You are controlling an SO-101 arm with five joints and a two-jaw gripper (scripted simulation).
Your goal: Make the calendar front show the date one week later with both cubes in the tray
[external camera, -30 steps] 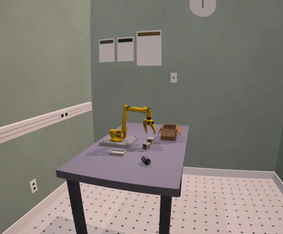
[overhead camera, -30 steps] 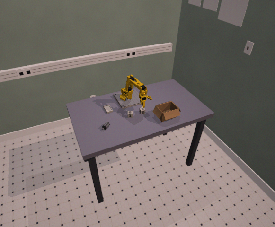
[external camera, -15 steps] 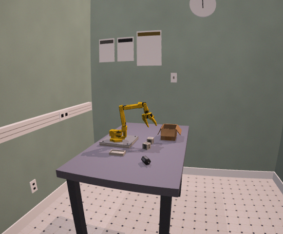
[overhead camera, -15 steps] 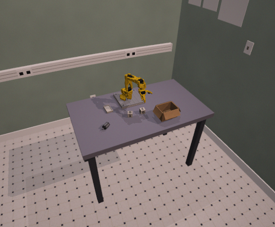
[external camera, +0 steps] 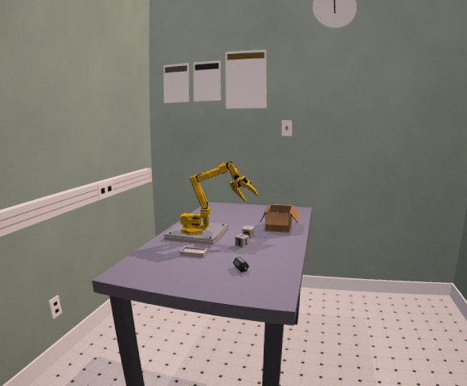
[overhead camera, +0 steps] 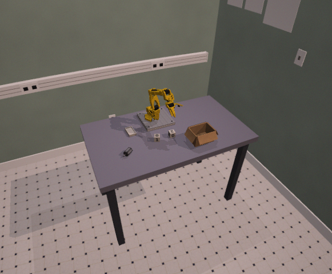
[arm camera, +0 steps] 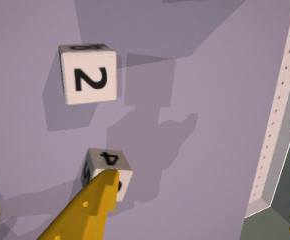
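The tray (overhead camera: 132, 135) (external camera: 192, 254) is small, pale and empty, on the table beside the robot's base; its month name cannot be made out. One white cube (overhead camera: 171, 133) (external camera: 247, 231) (arm camera: 90, 80) lies on the table with 2 on top; an 8 shows on a side in the wrist view, a 0 on the side away from the robot. The other cube (overhead camera: 157, 137) (external camera: 241, 240) (arm camera: 107, 159) has 0 on top, with 1, 4 and 5 on sides. My gripper (overhead camera: 178, 110) (external camera: 251, 197) (arm camera: 205, 186) is open and empty, high above the table. One finger partly hides the 0 cube in the wrist view.
An open brown carton (overhead camera: 208, 137) (external camera: 277, 222) stands beyond the 2 cube, flaps spread. A small black object (overhead camera: 127, 151) (external camera: 240, 264) lies toward the table's far side from the robot. The arm stands on a grey base board (overhead camera: 160, 125) (external camera: 190, 238) at the wall side.
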